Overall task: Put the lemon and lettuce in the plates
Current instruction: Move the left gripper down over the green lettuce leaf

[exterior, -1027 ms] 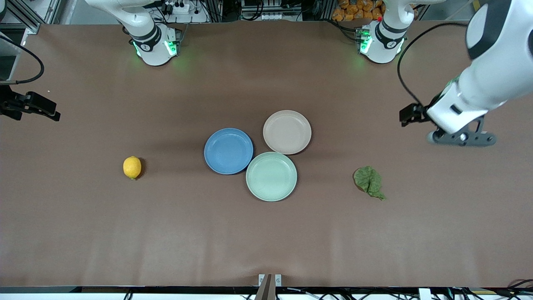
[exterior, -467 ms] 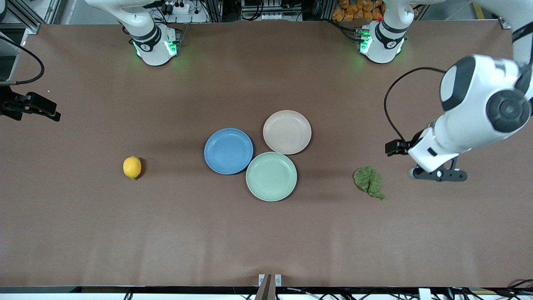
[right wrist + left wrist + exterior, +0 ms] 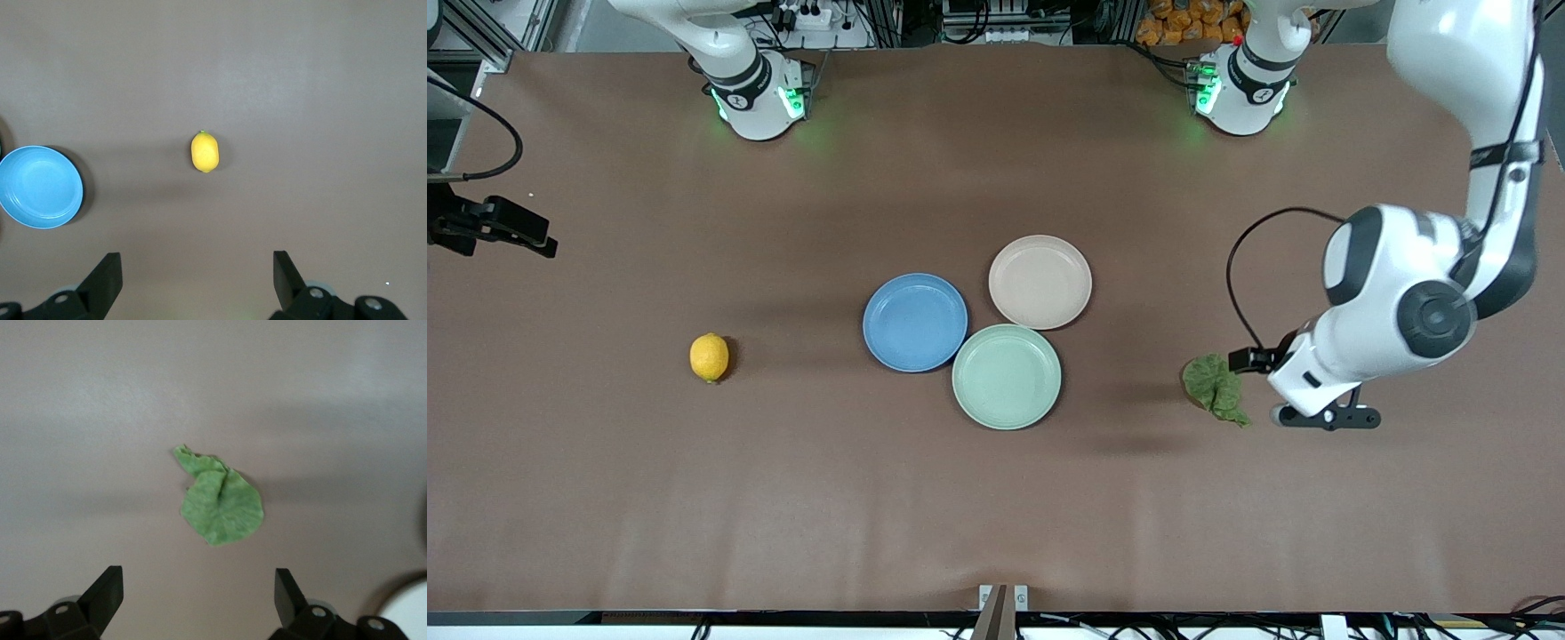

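Observation:
The dark green lettuce lies flat on the brown table toward the left arm's end; it also shows in the left wrist view. My left gripper hangs open and empty over the table just beside the lettuce. The lemon lies toward the right arm's end and shows in the right wrist view. My right gripper is open and empty, high above the table, and waits. The blue plate and the beige-pink plate are both empty.
A pale mint-green plate touches the blue and beige-pink plates on the side nearer the front camera. The blue plate also shows in the right wrist view. A black part of the right arm sticks in at the table's edge.
My left arm has swung in and come down from the table's end to just beside the lettuce. The right arm, lemon, lettuce and plates have not moved.

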`<action>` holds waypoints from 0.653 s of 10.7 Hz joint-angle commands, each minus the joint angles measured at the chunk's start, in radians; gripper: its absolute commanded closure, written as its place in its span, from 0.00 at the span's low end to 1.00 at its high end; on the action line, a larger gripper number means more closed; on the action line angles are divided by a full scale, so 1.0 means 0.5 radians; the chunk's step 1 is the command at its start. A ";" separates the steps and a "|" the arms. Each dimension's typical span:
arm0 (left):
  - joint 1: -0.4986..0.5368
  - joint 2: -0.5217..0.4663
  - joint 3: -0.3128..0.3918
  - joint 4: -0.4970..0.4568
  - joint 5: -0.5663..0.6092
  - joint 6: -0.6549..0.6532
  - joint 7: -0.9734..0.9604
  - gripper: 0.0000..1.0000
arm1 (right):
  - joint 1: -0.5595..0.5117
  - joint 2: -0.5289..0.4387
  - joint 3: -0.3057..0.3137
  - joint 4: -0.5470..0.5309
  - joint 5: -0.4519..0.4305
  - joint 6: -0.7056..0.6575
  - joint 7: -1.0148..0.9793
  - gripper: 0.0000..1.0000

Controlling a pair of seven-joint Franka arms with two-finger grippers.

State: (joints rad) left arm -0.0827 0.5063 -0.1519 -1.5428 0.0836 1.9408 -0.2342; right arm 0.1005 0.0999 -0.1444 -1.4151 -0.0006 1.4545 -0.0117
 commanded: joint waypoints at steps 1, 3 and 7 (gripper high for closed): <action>-0.037 0.092 -0.006 -0.010 0.109 0.137 -0.160 0.00 | -0.032 0.000 0.007 0.017 -0.023 -0.040 0.005 0.00; -0.049 0.189 -0.006 -0.010 0.109 0.253 -0.182 0.00 | -0.032 0.000 0.007 0.017 -0.023 -0.040 0.005 0.00; -0.052 0.300 -0.006 -0.013 0.109 0.358 -0.252 0.00 | -0.032 0.000 0.007 0.014 -0.023 -0.037 0.005 0.00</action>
State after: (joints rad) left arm -0.1045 0.6456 -0.1531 -1.5512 0.1068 2.1038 -0.3143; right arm 0.0942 0.1003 -0.1491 -1.4150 -0.0007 1.4447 -0.0117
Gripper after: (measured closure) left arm 0.000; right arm 0.000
